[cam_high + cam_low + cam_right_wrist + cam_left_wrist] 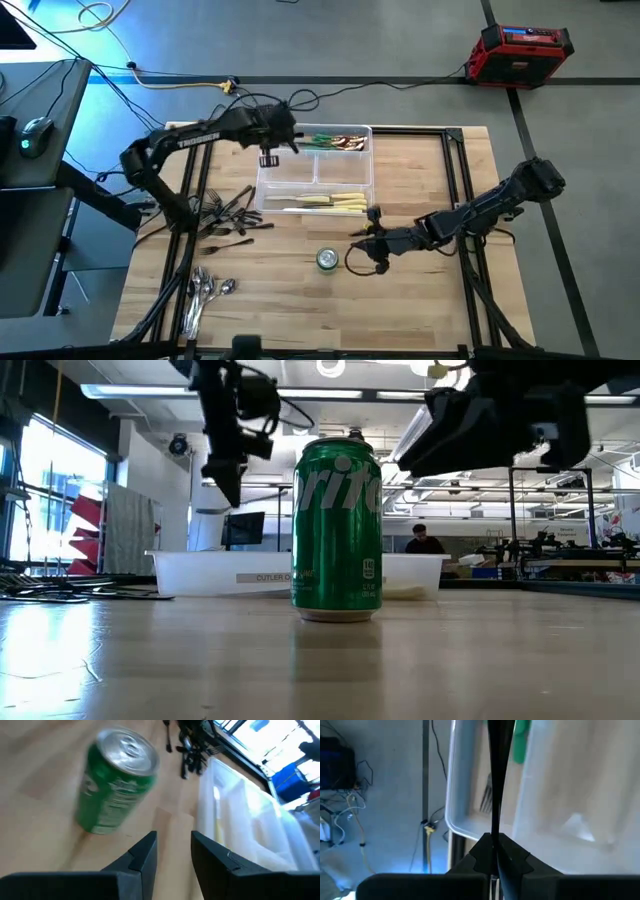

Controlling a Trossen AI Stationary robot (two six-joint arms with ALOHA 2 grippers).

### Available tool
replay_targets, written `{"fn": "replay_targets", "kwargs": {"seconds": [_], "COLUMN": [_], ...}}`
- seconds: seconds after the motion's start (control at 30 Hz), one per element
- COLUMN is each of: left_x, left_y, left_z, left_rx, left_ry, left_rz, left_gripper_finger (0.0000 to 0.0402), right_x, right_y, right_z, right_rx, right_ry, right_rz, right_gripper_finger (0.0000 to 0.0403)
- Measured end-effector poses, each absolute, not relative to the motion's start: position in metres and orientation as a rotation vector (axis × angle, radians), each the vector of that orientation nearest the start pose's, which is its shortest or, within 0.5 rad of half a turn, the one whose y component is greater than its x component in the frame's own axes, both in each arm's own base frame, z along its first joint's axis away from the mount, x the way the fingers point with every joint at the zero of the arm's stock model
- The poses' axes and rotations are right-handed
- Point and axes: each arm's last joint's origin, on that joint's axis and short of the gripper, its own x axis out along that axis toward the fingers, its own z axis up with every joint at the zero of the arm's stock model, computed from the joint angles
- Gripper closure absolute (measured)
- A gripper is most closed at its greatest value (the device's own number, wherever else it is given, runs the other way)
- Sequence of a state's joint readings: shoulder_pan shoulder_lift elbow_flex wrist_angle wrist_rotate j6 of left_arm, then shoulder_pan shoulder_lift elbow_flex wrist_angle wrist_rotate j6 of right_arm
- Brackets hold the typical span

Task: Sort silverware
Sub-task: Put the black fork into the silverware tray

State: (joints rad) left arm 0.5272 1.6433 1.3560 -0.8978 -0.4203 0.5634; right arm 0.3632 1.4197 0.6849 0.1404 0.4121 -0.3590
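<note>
The left gripper (496, 851) is clamped tight on a dark fork (496, 780), which it holds over the tray (268, 175), up at the far left end. The left wrist view shows it best: the black handle runs straight out from between the shut fingers, with fork tines and a green handle (521, 742) showing in the tray beyond. From above, the left gripper (268, 158) is just a dark blob over the tray and the fork can't be made out at all.

The right gripper (174, 851) hangs near the green can (116, 785), fingers partly apart, with nothing between them and not touching the can. In the high view the right gripper (368, 246) sits just beside the can (327, 260), close to the tray's near edge.

The rest of the silverware shows best from overhead: dark forks (228, 212) piled left of the tray, spoons (205, 290) near the front left edge, cream knives (330, 202) in the tray's near slot and green-handled pieces (335, 141) in the far one.

The low view is mostly can (336, 530), with the tray (200, 572) behind it, its contents hidden; both arms are cut off at the top
</note>
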Motion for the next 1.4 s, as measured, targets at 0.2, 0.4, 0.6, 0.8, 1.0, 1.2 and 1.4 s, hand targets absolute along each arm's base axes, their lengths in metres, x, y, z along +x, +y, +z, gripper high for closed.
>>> {"fn": "replay_targets", "kwargs": {"seconds": [0.2, 0.4, 0.6, 0.8, 1.0, 1.2, 1.4], "left_x": [0.314, 0.334, 0.340, 0.343, 0.340, 0.327, 0.307], "left_y": [0.208, 0.240, 0.256, 0.258, 0.255, 0.237, 0.178], "left_z": [0.230, 0.197, 0.179, 0.175, 0.178, 0.204, 0.262], "left_rx": [0.421, 0.443, 0.465, 0.460, 0.425, 0.283, -0.007], "left_ry": [1.536, 1.663, 1.705, 1.687, 1.715, 1.916, 1.850], "left_rz": [0.327, 0.245, 0.221, 0.231, 0.222, 0.341, 0.432], "left_gripper_finger": [0.0401, 0.0402, 0.0401, 0.0388, 0.0355, 0.0328, 0.0333], "right_x": [0.274, 0.277, 0.274, 0.272, 0.270, 0.269, 0.267], "right_y": [0.066, 0.052, 0.050, 0.050, 0.052, 0.057, 0.058], "right_z": [0.193, 0.191, 0.187, 0.184, 0.182, 0.181, 0.180], "right_rx": [-0.574, -0.490, -0.419, -0.364, -0.330, -0.337, -0.346], "right_ry": [0.566, 0.583, 0.633, 0.674, 0.702, 0.700, 0.718], "right_rz": [-0.015, 0.045, 0.068, 0.055, 0.050, 0.068, 0.071], "right_gripper_finger": [0.0300, 0.0300, 0.0300, 0.0300, 0.0300, 0.0300, 0.0300]}}
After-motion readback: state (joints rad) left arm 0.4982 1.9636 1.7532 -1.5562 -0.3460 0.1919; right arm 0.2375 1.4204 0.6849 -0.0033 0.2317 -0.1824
